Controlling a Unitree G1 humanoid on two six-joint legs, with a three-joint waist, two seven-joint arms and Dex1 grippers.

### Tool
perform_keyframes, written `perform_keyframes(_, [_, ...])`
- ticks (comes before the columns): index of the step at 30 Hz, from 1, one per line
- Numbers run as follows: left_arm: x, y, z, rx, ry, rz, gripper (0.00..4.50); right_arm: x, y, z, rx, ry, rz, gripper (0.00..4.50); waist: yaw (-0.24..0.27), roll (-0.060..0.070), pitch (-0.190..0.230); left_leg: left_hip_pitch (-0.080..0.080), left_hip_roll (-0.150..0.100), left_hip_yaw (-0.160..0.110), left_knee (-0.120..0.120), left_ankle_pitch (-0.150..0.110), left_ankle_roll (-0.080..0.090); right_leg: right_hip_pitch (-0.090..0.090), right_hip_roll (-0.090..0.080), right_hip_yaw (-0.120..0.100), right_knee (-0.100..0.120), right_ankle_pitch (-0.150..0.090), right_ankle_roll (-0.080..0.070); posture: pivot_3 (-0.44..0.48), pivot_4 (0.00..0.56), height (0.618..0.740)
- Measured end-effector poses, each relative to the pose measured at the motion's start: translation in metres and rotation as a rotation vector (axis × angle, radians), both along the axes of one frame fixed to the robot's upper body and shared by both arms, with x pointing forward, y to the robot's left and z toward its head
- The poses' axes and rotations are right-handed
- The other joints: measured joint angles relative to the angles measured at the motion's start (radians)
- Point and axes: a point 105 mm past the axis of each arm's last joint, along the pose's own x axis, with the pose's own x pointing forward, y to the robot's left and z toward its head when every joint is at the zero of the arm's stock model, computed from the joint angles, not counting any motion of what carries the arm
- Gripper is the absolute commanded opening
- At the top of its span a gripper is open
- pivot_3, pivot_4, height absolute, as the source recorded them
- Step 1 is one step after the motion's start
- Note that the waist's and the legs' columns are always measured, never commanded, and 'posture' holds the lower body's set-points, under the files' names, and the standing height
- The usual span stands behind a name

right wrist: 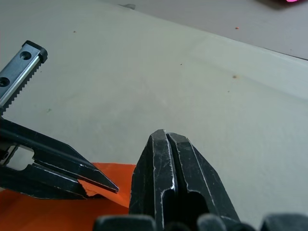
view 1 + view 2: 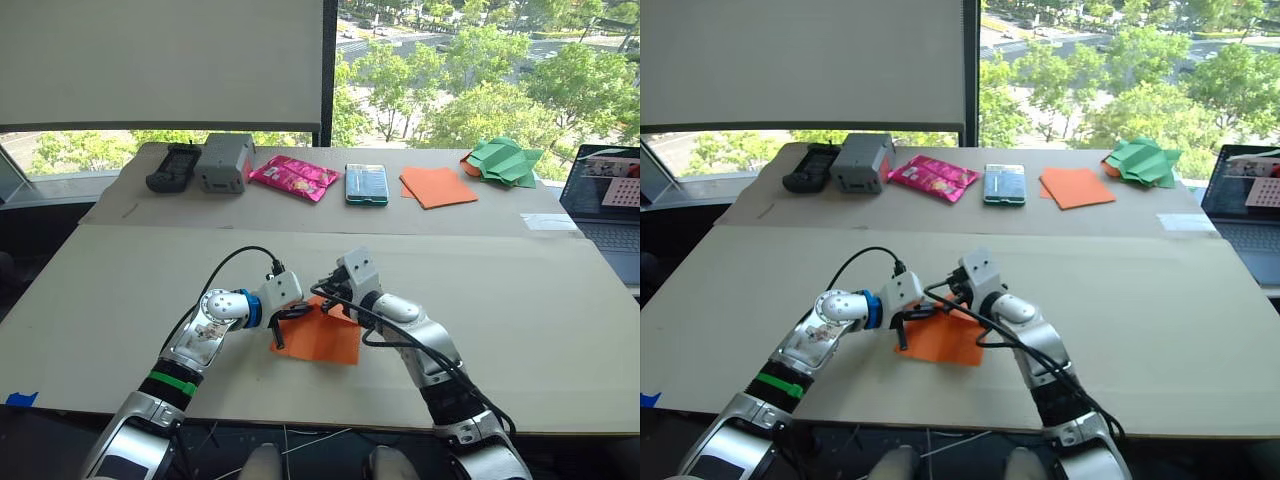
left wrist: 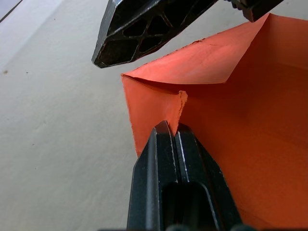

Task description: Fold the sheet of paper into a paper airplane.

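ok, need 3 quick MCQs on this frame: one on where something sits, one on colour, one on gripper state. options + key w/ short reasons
1. Where is the sheet of paper?
A. On the near table panel between the two grippers
B. On the laptop
C. In the far row next to the phone

2. What colour are the folded paper shapes at the far right of the back row?
A. Pink
B. Green
C. Blue

3. What is the left gripper doing?
A. Open above bare table
B. Shut on a raised ridge of the sheet
C. Holding the pink packet

Key: 1 A, the head views show it under both grippers. 2 B, they are green beside the flat orange stack. 3 B, the left wrist view shows the fingers pinched on an orange fold.
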Motion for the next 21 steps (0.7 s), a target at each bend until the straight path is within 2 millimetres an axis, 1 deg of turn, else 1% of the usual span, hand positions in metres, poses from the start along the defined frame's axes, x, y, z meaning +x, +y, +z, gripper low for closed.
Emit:
perform_keyframes(3, [0.0,0.001,0.0,0.003,-0.001,0.0,0.02,0.003,-0.001,-0.013,-0.078,0.022,0.002,0.0,-0.001,0.0,0.0,0.0,0.0,0.0,0.0,0.0,0.0,0.0,0.0,0.0,0.0,0.0,0.0,0.0,0.15,0.702])
perform_keyframes(4, [0.0,0.001,0.0,0.003,0.0,0.001,0.27,0.003,-0.002,-0.018,-0.1,0.031,-0.004,0.0,-0.001,0.0,0.0,0.0,0.0,0.0,0.0,0.0,0.0,0.0,0.0,0.0,0.001,0.0,0.0,0.0,0.15,0.702])
perform_keyframes(6, [0.0,0.003,0.0,0.009,0.0,0.005,0.8,0.005,-0.002,-0.017,-0.121,0.025,-0.015,0.0,-0.003,0.0,0.0,0.001,0.0,0.0,0.0,0.001,0.001,0.0,0.0,0.0,0.001,0.0,0.0,0.0,0.15,0.702])
perform_keyframes(9, [-0.002,0.01,0.002,0.016,0.005,0.016,1.84,0.006,-0.003,-0.018,-0.144,0.024,-0.014,0.0,-0.002,0.0,0.0,0.001,0.0,0.0,0.0,0.0,0.0,0.0,0.0,0.0,0.001,0.0,0.0,0.0,0.15,0.702])
perform_keyframes(12, [-0.003,0.018,0.005,0.008,0.046,0.044,2.82,0.006,-0.003,-0.019,-0.152,0.022,-0.012,0.0,0.0,0.0,0.0,0.001,0.0,0.0,0.0,0.0,0.0,0.0,0.0,0.0,0.0,0.0,0.0,0.0,0.15,0.702])
perform_keyframes(16, [-0.003,0.032,0.011,-0.065,0.142,0.096,2.82,0.005,0.0,-0.019,-0.152,0.021,-0.005,0.0,-0.001,0.0,0.0,0.001,0.0,-0.001,0.0,0.0,0.0,0.0,0.0,0.0,0.001,0.0,0.0,0.0,0.15,0.702])
perform_keyframes(17, [-0.002,0.037,0.016,-0.08,0.15,0.108,2.82,0.005,0.0,-0.019,-0.152,0.021,-0.005,0.0,-0.002,0.0,0.0,0.001,0.0,-0.001,0.0,0.0,0.0,0.0,0.0,0.0,0.001,0.0,0.0,0.0,0.15,0.702])
perform_keyframes(19, [0.006,0.04,0.031,-0.133,0.152,0.118,2.82,0.005,0.001,-0.019,-0.151,0.02,-0.006,0.0,0.001,0.0,0.0,0.0,0.0,-0.001,0.0,0.0,0.0,0.0,0.0,0.0,0.001,0.0,0.0,0.0,0.15,0.702])
perform_keyframes(20, [0.009,0.041,0.039,-0.156,0.147,0.115,2.41,0.005,0.001,-0.019,-0.151,0.02,-0.006,0.0,0.002,0.0,0.0,0.0,0.0,-0.001,0.0,0.0,0.0,0.0,0.0,0.0,0.0,0.0,0.0,0.0,0.15,0.702])
perform_keyframes(21, [0.011,0.041,0.044,-0.175,0.143,0.111,2.22,0.005,0.001,-0.019,-0.152,0.02,-0.007,0.0,0.002,0.0,0.0,0.001,0.0,-0.001,0.0,0.0,0.0,0.001,0.0,0.0,0.0,0.0,0.0,0.0,0.15,0.702])
